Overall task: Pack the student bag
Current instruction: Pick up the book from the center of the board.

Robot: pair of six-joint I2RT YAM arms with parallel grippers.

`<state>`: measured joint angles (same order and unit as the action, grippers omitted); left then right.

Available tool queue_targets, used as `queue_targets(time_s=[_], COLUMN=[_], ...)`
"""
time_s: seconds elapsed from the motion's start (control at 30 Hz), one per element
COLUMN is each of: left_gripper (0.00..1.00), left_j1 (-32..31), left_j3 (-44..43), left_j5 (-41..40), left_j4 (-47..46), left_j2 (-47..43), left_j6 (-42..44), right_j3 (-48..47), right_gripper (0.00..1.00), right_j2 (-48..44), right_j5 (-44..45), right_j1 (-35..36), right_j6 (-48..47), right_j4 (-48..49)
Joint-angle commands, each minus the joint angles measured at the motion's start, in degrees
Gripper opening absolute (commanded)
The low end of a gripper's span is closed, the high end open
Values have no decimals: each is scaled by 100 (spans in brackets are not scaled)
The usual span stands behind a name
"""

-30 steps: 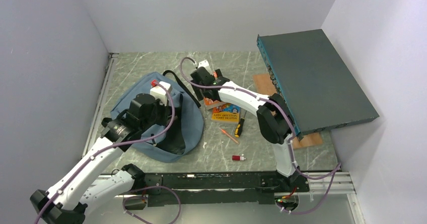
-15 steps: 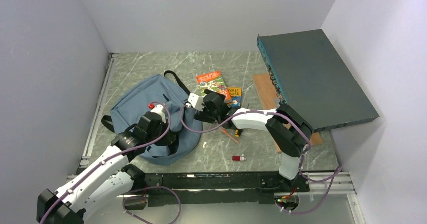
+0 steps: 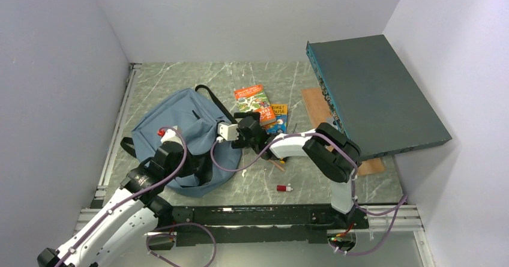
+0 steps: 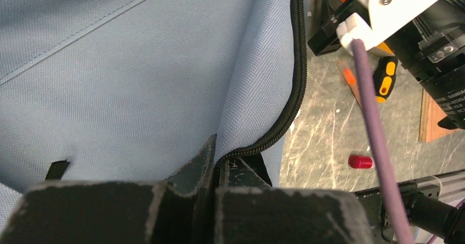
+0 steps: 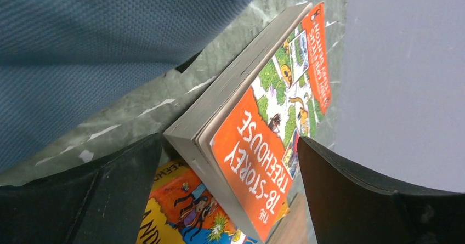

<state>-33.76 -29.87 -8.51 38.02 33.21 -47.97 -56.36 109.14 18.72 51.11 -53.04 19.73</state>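
Two books [image 3: 259, 104] beside student bag [image 3: 174, 120], right gripper [image 5: 227, 145] (spread)

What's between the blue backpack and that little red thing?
Nothing, just bare table between the backpack and the red thing. The top view and the left wrist view both show it.

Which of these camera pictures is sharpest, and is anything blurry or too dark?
Top view: even, soft light and faint shadows, with the blue backpack sharp. Left wrist view: the backpack weave is crisp, but the left fingers are blurred up close. Right wrist view: the orange book has a readable title, while the right fingers look dark and soft.
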Motion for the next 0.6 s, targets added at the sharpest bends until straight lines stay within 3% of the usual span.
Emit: queue_targets(time_s=[0.0,0.13,0.33,0.4,0.57], left_gripper=[0,0,0,0,0], left_j1=[3,6,1,1,3], left_j3=[115,67,67,62,43], left_j5=[-381,-428,-379,-369,-395], left_j4=[309,307,246,237,258], left_j2=[-205,-145,-6,17,53], left_j6=[-196,-179,-148,-143,-136], right_j3=[-279,-437,-513,-544,-518], right_gripper=[96,93,88,81,51], right_j2=[457,849,1225,1243,1277], right_j5=[724,1464,1607,1484,1434], right_j1=[56,65,66,66,57], right_j6=[-521,-618,-743,-627,-614], right_j4=[97,244,395,417,891])
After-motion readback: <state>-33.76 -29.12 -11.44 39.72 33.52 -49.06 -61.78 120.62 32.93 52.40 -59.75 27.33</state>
